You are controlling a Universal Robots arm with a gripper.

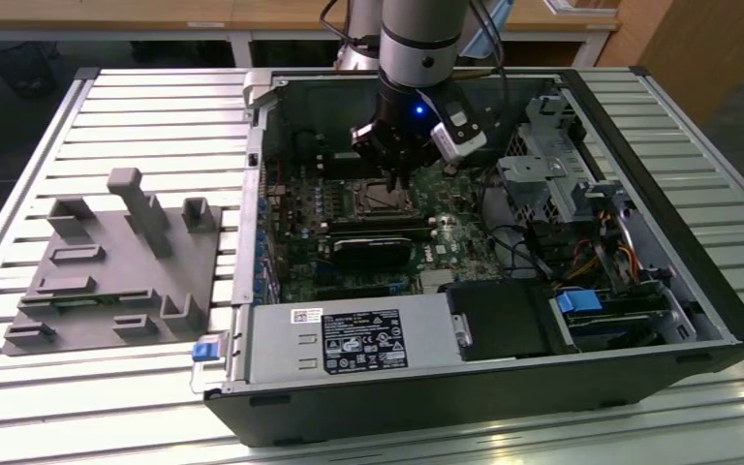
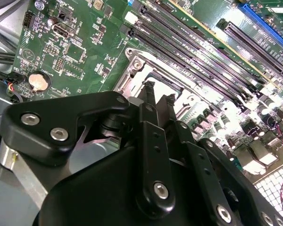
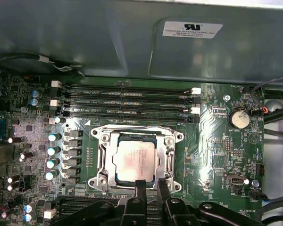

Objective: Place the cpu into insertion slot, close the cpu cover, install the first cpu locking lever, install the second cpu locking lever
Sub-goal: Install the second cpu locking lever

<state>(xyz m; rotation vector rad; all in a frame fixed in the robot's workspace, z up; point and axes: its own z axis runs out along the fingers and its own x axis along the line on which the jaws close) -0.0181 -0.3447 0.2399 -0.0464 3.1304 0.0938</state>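
CPU cover (image 3: 137, 157) is lying flat over the insertion slot (image 3: 111, 162), inside the open computer case (image 1: 682, 320) that is resting on the slatted worktop (image 1: 127, 116). Its square window is framing the cpu (image 3: 134, 161), which is sitting in the socket with its pale top facing up out of the case, toward the wrist cameras. The chip is square, so no long axis is standing out; its edges are running parallel to the memory slots (image 3: 127, 101) beside it.

The pincer (image 3: 150, 188) is hovering over the socket, which has memory slots on both sides, its two slim fingers (image 2: 148, 101) drawn nearly together with a narrow gap between them and nothing pinched there.

Risks, as I am judging them: the tips are standing very near the frame and the chip, so a descent slightly off line could be scraping the metal top or pushing on the cover instead of catching a lever. A lever pressed while the cover is not fully seated could be loading the chip unevenly and stressing the contacts beneath. I cannot tell from these views whether either locking lever is already latched.
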